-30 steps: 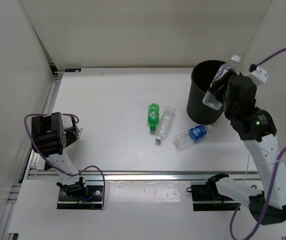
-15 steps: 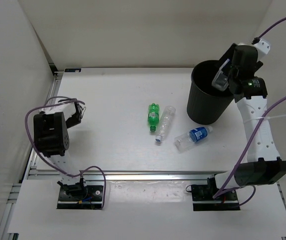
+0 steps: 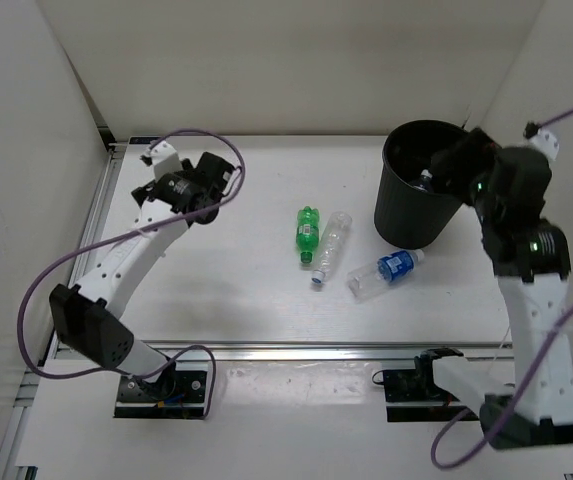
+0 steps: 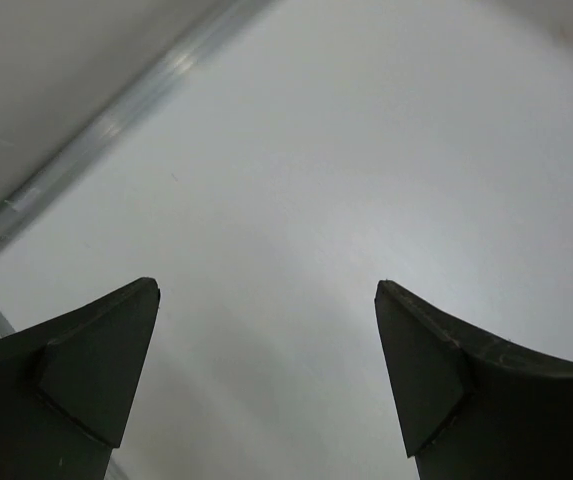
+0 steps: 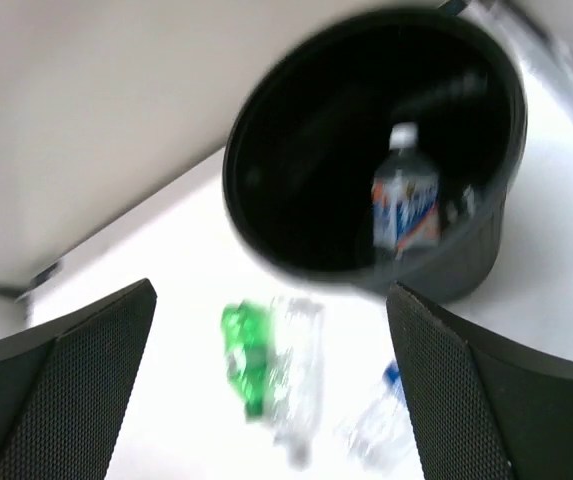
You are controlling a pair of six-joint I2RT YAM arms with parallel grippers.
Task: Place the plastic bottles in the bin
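Our right end effector (image 5: 271, 290) is gaping empty above the bin (image 3: 406, 215), a labelled bottle (image 5: 403, 200) lying inside; our left end effector (image 4: 266, 290) is gaping empty over the table's left side. The green bottle (image 3: 307, 230) and clear bottle (image 3: 330, 243) are lying side by side (grabbing one, we are risking rolling the other).

The right wrist view is blurring throughout: the green bottle (image 5: 241, 355) and clear bottle (image 5: 296, 375) are smearing together, and a blue-labelled bottle (image 5: 378, 425) is showing only as a pale streak. Inside the bin (image 5: 471, 262), another labelled bottle (image 5: 404, 200) is fading into shadow at its lower end. The frame's bottom edge is cutting off the right fingers (image 5: 66, 390) and left fingers (image 4: 76, 380).
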